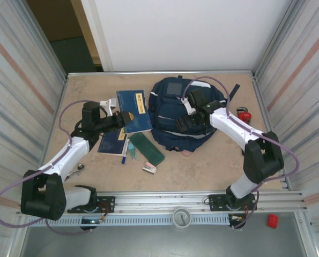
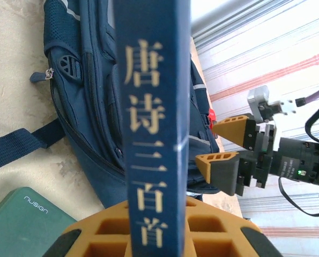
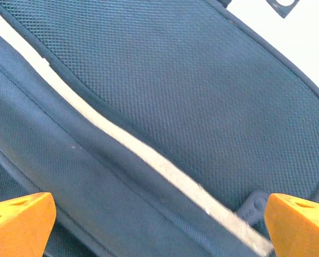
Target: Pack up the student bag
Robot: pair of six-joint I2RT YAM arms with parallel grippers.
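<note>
The student bag (image 1: 172, 91), a navy backpack with a pale stripe, lies at the middle of the table. My left gripper (image 1: 120, 119) is shut on a dark blue book (image 1: 134, 110) and holds it just left of the bag. In the left wrist view the book's spine (image 2: 151, 107) with gold characters stands between my left gripper's (image 2: 155, 222) pads, the bag (image 2: 89, 80) behind it. My right gripper (image 1: 194, 122) hovers open over the bag's front. Its orange fingertips (image 3: 20, 222) spread wide over the mesh fabric (image 3: 191, 91) and the stripe (image 3: 121, 134), nothing between them.
A second blue booklet (image 1: 112, 143), a blue pen (image 1: 125, 152), a green case (image 1: 146, 149) and a small white stapler (image 1: 149, 168) lie left of the bag's front. A red object (image 1: 244, 114) sits by the right wall. Corrugated walls close both sides.
</note>
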